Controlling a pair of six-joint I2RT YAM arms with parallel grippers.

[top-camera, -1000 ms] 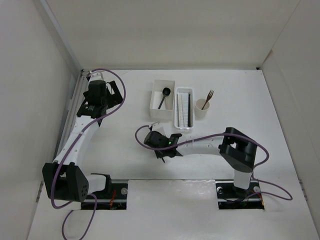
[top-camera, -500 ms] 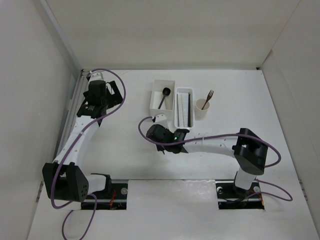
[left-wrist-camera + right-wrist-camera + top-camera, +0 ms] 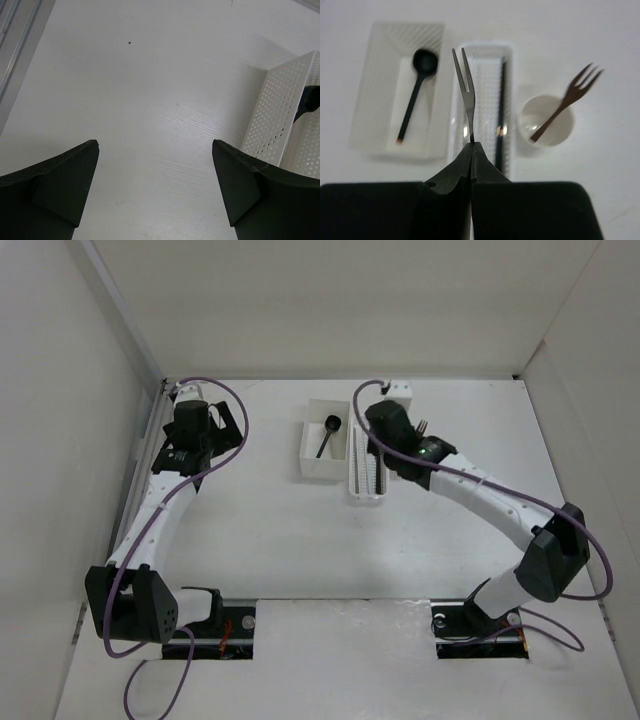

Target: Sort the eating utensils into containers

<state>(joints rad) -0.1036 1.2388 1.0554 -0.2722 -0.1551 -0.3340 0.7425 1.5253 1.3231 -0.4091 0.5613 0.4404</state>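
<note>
So the right pincer (image 3: pixel 471 145) is clamped on the small silver fork (image 3: pixel 465 90), tines pointing ahead, lengthwise over the perforated basket (image 3: pixel 485 46). The cream cup (image 3: pixel 524 120) holding the brown fork (image 3: pixel 567 100) sits just to its right, so that's the nearer arm. The left pincer (image 3: pixel 155 190) hangs wide open, empty.

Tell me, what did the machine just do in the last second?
The right arm swung from the middle of the table toward the far side, ending over the basket and cup. Its jaws are shut on the small silver fork. The left arm, the spoon in the box and the brown fork in the cup stayed put.
</note>
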